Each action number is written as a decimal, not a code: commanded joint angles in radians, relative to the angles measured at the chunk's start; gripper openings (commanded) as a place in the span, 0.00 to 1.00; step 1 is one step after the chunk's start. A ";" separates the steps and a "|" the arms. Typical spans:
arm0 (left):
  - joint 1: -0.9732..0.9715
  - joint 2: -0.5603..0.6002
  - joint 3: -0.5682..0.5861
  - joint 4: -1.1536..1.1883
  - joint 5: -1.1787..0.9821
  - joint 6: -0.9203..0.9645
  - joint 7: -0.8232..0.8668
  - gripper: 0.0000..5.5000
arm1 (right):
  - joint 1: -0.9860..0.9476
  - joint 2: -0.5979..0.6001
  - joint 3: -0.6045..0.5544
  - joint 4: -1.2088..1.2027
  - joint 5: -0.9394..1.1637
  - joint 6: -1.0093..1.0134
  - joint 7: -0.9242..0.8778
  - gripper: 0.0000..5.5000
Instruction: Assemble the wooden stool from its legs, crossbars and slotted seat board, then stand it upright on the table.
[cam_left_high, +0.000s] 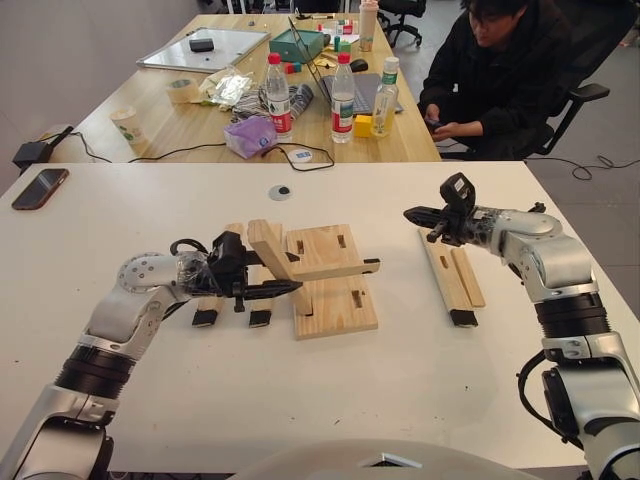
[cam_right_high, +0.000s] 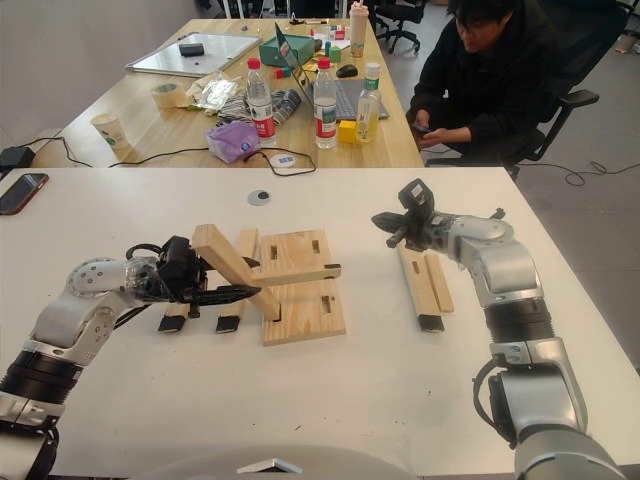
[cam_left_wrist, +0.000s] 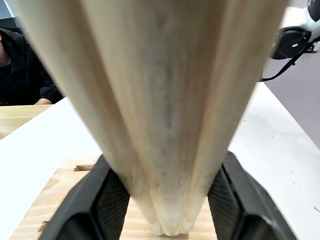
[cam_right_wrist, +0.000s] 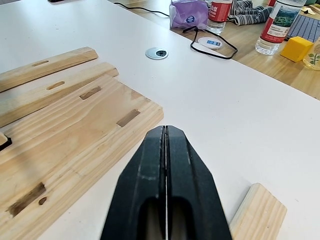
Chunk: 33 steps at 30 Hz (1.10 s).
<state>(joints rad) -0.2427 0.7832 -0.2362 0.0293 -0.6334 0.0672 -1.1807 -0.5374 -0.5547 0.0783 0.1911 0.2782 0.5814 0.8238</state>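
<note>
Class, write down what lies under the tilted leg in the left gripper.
The slotted seat board lies under the leg. The leg's lower end covers its contact spot, so slot engagement cannot be seen.

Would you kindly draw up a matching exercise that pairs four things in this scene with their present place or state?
1 left gripper
2 right gripper
3 seat board
4 phone

A shut, holding nothing
B lying flat, slots up
C shut on a tilted wooden leg
D near the left edge of the table

Pairs: 1-C, 2-A, 3-B, 4-D
</note>
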 joint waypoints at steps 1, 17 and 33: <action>0.148 0.103 -0.328 0.058 0.417 0.302 0.085 0.37 | 0.034 0.051 -0.015 -0.057 0.026 0.015 -0.029 0.00; 0.191 0.046 -0.112 -0.062 0.272 0.274 0.200 0.58 | 0.064 0.065 -0.036 -0.087 0.037 0.030 -0.059 0.00; -0.017 -0.208 0.513 -0.590 -0.692 0.525 0.647 0.31 | 0.110 0.092 -0.068 -0.116 0.041 0.021 -0.126 0.00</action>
<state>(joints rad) -0.2042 0.5808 0.2520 -0.4997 -1.1695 0.5594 -0.6092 -0.4279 -0.4796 0.0170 0.0784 0.3175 0.6015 0.7105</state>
